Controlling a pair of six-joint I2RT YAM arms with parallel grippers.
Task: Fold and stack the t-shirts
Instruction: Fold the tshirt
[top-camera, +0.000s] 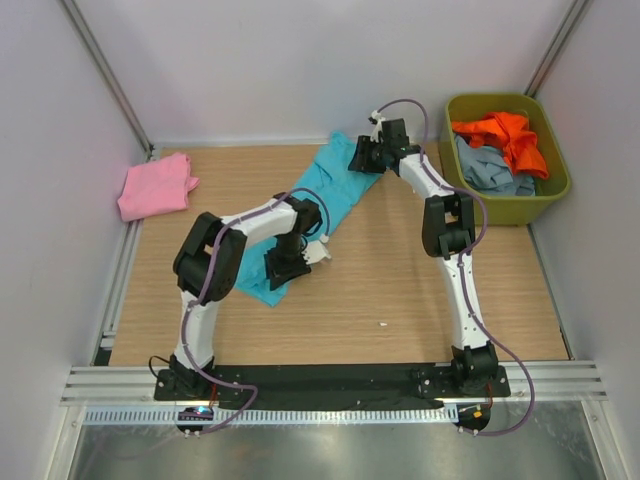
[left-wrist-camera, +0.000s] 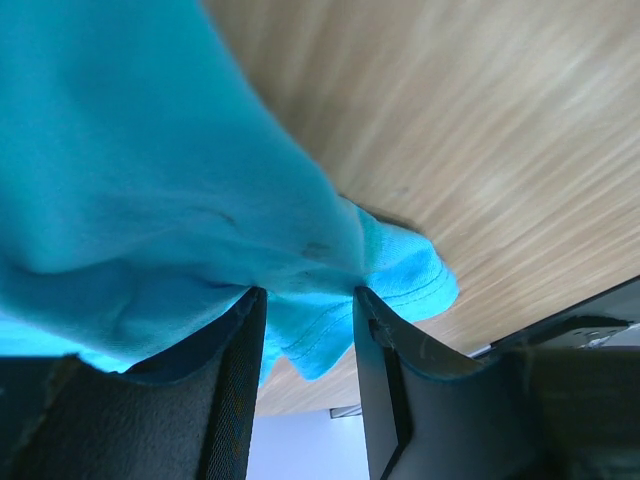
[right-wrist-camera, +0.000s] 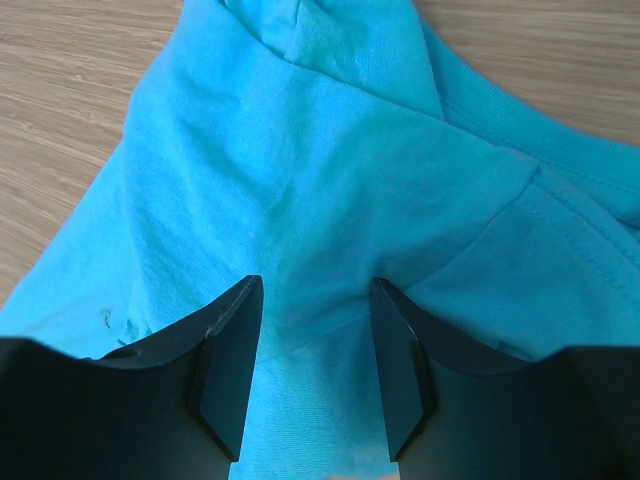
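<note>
With the left gripper (left-wrist-camera: 308, 300) part open at the turquoise t-shirt (top-camera: 330, 188) and the right gripper (right-wrist-camera: 314, 290) open above it, a one-sided pull could bunch it.

Four t-shirts (top-camera: 328, 185), one olive bin (top-camera: 500, 211), two arms (top-camera: 462, 290)

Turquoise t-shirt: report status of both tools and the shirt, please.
Left tool part open at turquoise t-shirt hem. Right tool open over its far end. Pink t-shirt lies apart, nothing blocking.

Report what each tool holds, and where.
Left tool: nothing, part open at a hemmed edge of the turquoise t-shirt. Right tool: over the same shirt; holding nothing.
</note>
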